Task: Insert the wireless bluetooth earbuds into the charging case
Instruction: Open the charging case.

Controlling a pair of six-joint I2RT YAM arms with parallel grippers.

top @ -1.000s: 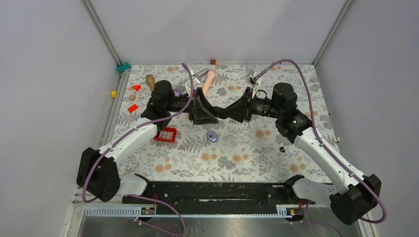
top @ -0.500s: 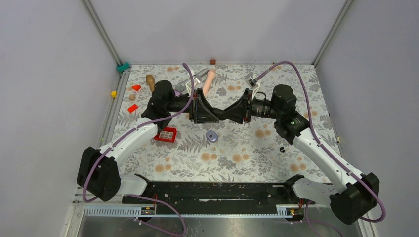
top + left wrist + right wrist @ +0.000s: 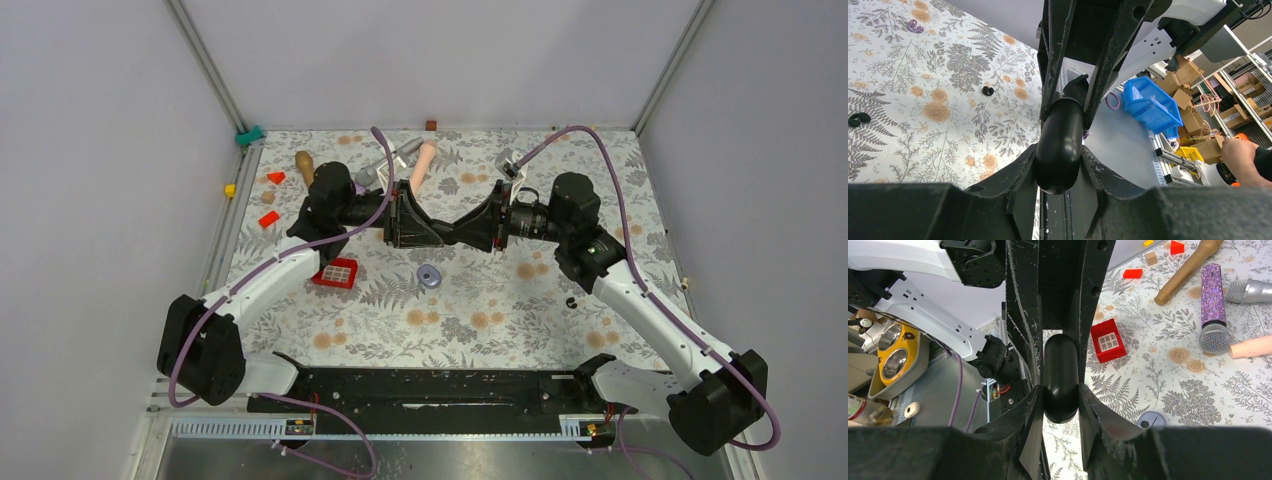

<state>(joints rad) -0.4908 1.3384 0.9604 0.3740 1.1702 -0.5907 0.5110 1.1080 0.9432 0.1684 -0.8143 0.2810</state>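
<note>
The lavender charging case (image 3: 430, 277) lies on the floral table, below and between my two grippers; it also shows in the right wrist view (image 3: 1151, 420). One tiny black earbud (image 3: 571, 302) lies on the table to the right, also seen in the left wrist view (image 3: 988, 91). A second small black bud (image 3: 858, 119) lies at that view's left edge. My left gripper (image 3: 432, 232) and right gripper (image 3: 470, 232) face each other above the table. Both are shut on one black oval pebble-like object (image 3: 452, 233), one at each end. It fills the jaws in both wrist views (image 3: 1063, 125) (image 3: 1060, 365).
A red square tray (image 3: 336, 272) lies left of the case. At the back are a peach cylinder (image 3: 424, 163), microphones (image 3: 1214, 305), a wooden piece (image 3: 304, 162), red blocks (image 3: 268, 219) and a yellow cube (image 3: 229, 190). A small purple piece (image 3: 914, 26) lies far right.
The right gripper has edged slightly left towards the left gripper. The right keeps its hold, and the left has just closed, on the black pebble-like object. Nothing on the table has moved.
</note>
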